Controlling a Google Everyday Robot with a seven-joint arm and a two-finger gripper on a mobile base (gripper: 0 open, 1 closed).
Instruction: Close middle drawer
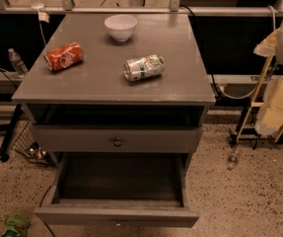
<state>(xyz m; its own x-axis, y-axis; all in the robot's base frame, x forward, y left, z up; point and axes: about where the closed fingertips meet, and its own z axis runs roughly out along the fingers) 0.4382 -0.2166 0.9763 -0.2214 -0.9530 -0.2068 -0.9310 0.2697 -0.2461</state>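
The middle drawer (116,215) is pulled far out at the bottom of the grey cabinet. Its shallow front faces me with a small round knob (117,223), and its dark inside (121,177) is empty. Above it, the taller drawer front (82,139) with a larger knob (116,142) stands slightly out, with a dark gap under the cabinet top. The lowest front is hidden under the open drawer. My gripper (268,46) and pale arm parts (281,98) are at the right edge, level with the cabinet top and well away from the drawer.
On the cabinet top (180,78) stand a white bowl (121,27), a red can (63,56) on its side and a green-white can (144,67) on its side. A green bag (15,226) lies on the speckled floor at left. A bottle (233,158) and a wooden frame (254,93) are at right.
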